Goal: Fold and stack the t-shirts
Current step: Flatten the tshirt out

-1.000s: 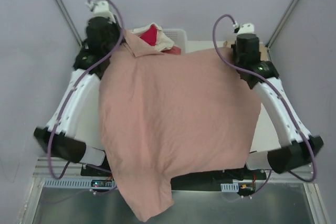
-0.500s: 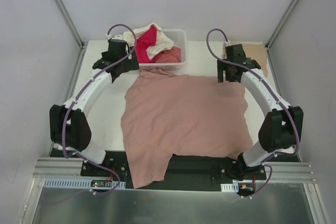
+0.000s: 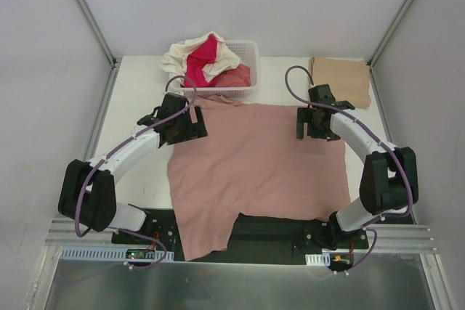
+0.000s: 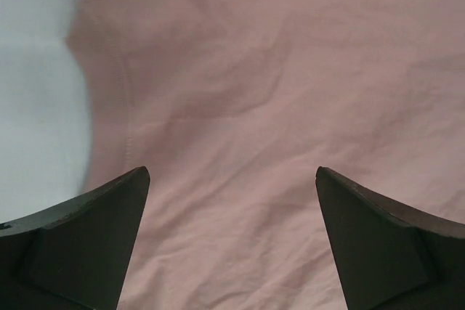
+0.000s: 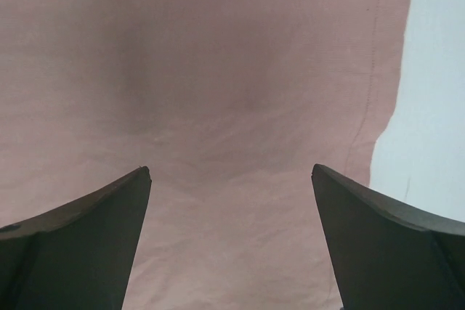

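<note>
A dusty-pink t-shirt [image 3: 254, 161] lies spread flat on the white table, its lower left part hanging over the near edge. My left gripper [image 3: 190, 127] hovers open over the shirt's far left corner, with only pink cloth [image 4: 240, 107] between its fingers. Over the far right corner my right gripper [image 3: 311, 124] is open too, the shirt's hemmed edge [image 5: 374, 56] showing just right of it. A folded tan t-shirt [image 3: 341, 81] lies at the far right. Cream, magenta and coral t-shirts [image 3: 207, 59] are heaped in the basket.
The white lattice basket [image 3: 251, 52] stands at the table's far edge, touching the pink shirt's top edge. Metal frame posts rise at both far corners. Bare white table [image 3: 138, 99] shows left of the shirt and at the far right [image 5: 436, 107].
Both grippers held the pink shirt up a second ago, then let go. The shirt dropped flat on the table. Both arms have since drawn nearer and inward over its far corners.
</note>
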### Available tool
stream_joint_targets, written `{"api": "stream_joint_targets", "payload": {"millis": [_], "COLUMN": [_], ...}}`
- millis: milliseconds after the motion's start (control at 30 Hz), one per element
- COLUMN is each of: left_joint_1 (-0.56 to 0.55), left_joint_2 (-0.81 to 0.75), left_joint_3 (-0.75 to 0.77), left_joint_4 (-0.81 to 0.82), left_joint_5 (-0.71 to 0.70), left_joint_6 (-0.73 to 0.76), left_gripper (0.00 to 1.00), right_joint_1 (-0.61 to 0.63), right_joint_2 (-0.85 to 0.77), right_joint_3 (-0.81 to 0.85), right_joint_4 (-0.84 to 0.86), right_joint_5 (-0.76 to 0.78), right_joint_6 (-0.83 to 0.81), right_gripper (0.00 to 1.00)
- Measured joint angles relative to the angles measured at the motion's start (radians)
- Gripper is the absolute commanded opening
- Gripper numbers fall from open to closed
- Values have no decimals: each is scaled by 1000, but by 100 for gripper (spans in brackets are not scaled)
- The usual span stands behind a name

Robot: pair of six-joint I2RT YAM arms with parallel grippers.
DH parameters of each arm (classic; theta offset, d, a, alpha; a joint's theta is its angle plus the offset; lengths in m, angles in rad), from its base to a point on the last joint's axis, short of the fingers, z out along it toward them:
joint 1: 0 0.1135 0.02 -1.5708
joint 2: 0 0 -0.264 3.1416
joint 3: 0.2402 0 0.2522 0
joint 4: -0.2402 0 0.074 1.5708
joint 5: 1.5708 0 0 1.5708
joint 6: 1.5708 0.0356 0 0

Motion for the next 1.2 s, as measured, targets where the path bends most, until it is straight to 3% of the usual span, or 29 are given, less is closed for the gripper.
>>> {"api": "stream_joint_targets", "payload": {"millis": [133,467,900,1200], "left_joint_1": [-48,-31,191,231], "left_joint_2": [72,414,467,466], "left_joint_3": [29,192,241,233], "left_joint_4": [34,61,107,124], "left_joint_5": [56,81,163,197], "left_joint_6": [-21,-48,-87,-84], "left_gripper": [99,100,99,99], "right_joint_1": [-10,-34,-15,30], "right_joint_2": [66,234,510,726], "right_joint_3": [0,66,396,736], "right_joint_4": [5,-13,-93,-214], "right_joint_5": [-22,-53,-140,-163], "right_joint_6": [36,44,23,11], "right_gripper": [97,97,97,97]}}
